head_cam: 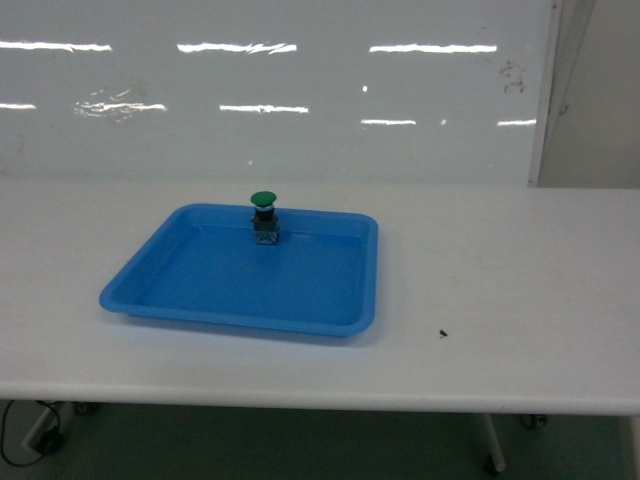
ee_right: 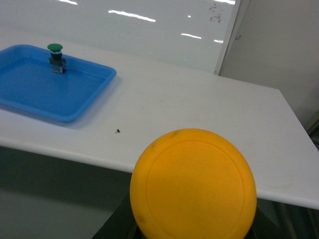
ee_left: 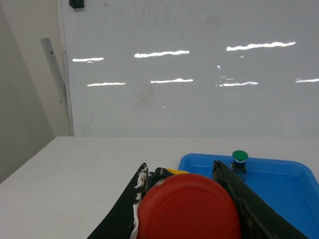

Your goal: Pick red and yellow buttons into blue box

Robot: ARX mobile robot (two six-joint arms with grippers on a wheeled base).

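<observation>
The premises present as a laboratory or test room, not a dwelling. A long white bench (head_cam: 520, 300) stands on castor legs (head_cam: 494, 462) against a glossy white wall panel (head_cam: 300, 90), which reflects rows of strip ceiling lights. The panel carries faint smudges and marks. A plain off-white wall (head_cam: 600, 90) adjoins it on the right. A cable with a plug (head_cam: 35, 435) lies on the greenish floor beneath the bench. A shallow blue tray (head_cam: 160, 285) holding one green push-button switch (head_cam: 264, 218) is the only fixture on the bench.

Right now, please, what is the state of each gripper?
Left gripper: closed on the red button.
Right gripper: fingers hidden; the yellow button fills its view, apparently held.
</observation>
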